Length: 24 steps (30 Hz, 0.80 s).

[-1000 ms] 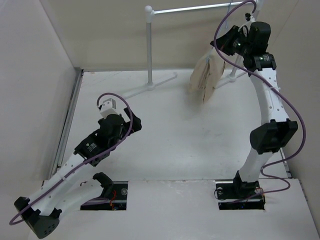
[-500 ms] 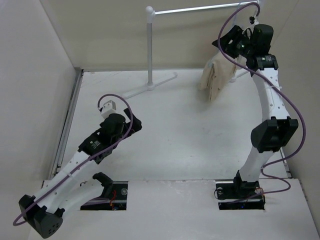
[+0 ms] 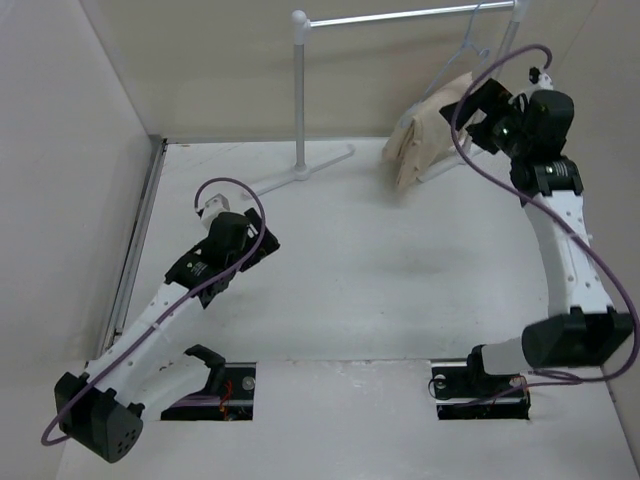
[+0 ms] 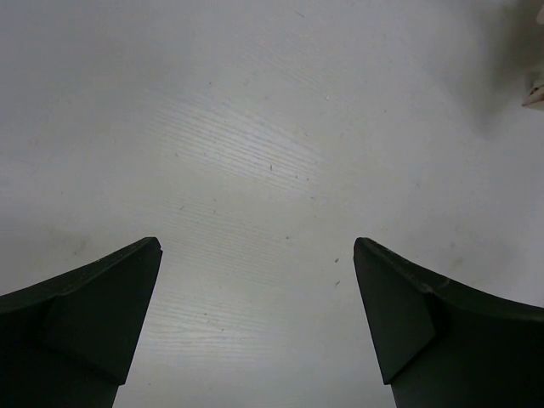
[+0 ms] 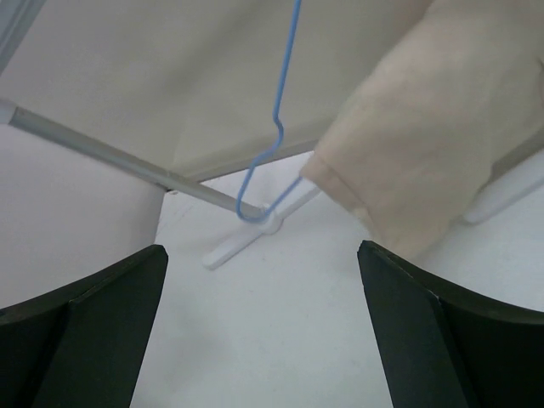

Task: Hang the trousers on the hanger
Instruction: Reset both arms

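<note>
Trousers hang over the hanger on the rack bar, far right, with the right gripper just beside them, jaws apart and empty. The left gripper hovers over the counter, jaws wide too. One brush from that right arm could swing the hanger and slide them off.

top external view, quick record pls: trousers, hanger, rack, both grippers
trousers: beige, draped on the hanger, hanging by the rack's right end
hanger: thin wire, hook appears to be over the rack bar
rack: white post, silver bar, far side of table
left gripper: open, empty, over bare table
right gripper: open, empty, near trousers, not touching
</note>
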Motion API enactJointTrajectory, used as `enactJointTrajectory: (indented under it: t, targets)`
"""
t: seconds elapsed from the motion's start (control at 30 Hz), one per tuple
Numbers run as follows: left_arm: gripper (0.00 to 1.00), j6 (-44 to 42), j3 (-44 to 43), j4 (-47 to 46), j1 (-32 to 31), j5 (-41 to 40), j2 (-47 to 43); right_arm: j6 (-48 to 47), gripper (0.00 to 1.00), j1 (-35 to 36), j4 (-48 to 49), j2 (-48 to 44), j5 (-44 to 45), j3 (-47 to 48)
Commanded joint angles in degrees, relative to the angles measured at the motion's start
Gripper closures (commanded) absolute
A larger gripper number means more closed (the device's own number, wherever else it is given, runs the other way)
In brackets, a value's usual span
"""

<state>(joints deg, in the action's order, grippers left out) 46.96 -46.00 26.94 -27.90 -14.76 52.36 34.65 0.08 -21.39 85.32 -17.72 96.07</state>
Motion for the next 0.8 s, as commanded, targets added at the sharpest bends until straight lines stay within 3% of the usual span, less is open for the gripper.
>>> enactJointTrajectory:
  t: [0.0,0.2,0.33,0.5,0.77]
  targets:
    - [0.00,-1.34,-3.57,0.74,-0.44,1.23,2.74,0.06,0.00,-0.04,5.03,-11.46,6.01,-10.95]
    - [0.00,-1.61,-4.54,0.48,-5.62,0.79,8.19,4.45,0.00,0.58,5.57,-28.60,21.30,-40.74]
    - [0.00,-2.40,-4.98,-0.04,-8.35,0.70,11.00,6.56,0.00,0.67,0.92,-36.17,25.44,-53.07]
    - [0.00,-2.75,-2.96,-3.46,-11.07,0.96,12.68,7.80,0.00,-2.93,-4.09,-40.67,25.72,-60.29]
    - [0.00,-3.01,-1.11,-7.34,-15.56,1.58,15.58,7.62,0.00,-2.94,-7.97,-43.21,23.96,-62.94]
